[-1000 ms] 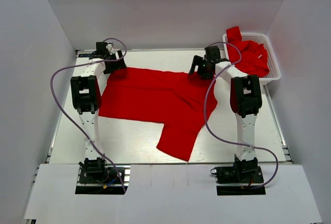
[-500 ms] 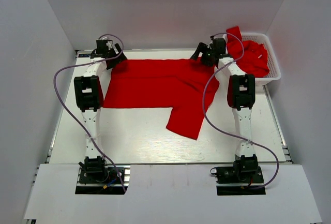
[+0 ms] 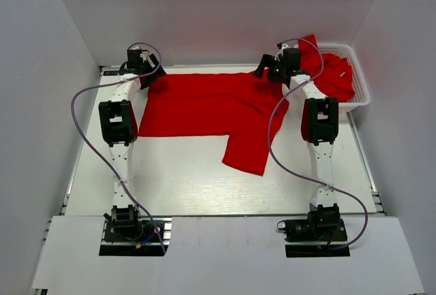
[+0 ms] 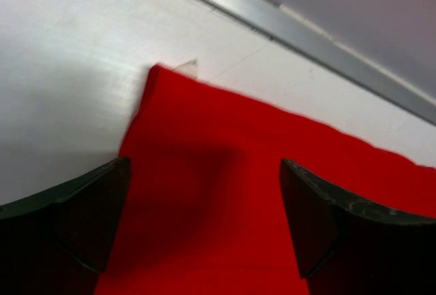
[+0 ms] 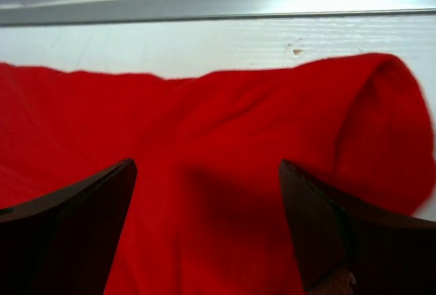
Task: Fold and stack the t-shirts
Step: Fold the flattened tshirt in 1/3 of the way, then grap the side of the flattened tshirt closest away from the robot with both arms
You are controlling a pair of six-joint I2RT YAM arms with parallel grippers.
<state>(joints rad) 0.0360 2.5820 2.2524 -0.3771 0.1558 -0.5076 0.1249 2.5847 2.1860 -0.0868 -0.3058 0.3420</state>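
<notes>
Along the far side of the table (image 3: pixel 170 186), the red t-shirt (image 3: pixel 204 107) lies spread. Left gripper (image 3: pixel 148 78) and right gripper (image 3: pixel 268 74) sit over its far corners, jaws apart, apparently not gripping.

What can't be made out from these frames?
- Top view: number of shirts in the basket; they are bunched into one red mass.
- Left wrist: whether the left tool touches the t-shirt; its fingers run off the bottom edge.
- Right wrist: same for the right tool.
- Top view: t-shirt's far corners, hidden under both tools.
</notes>
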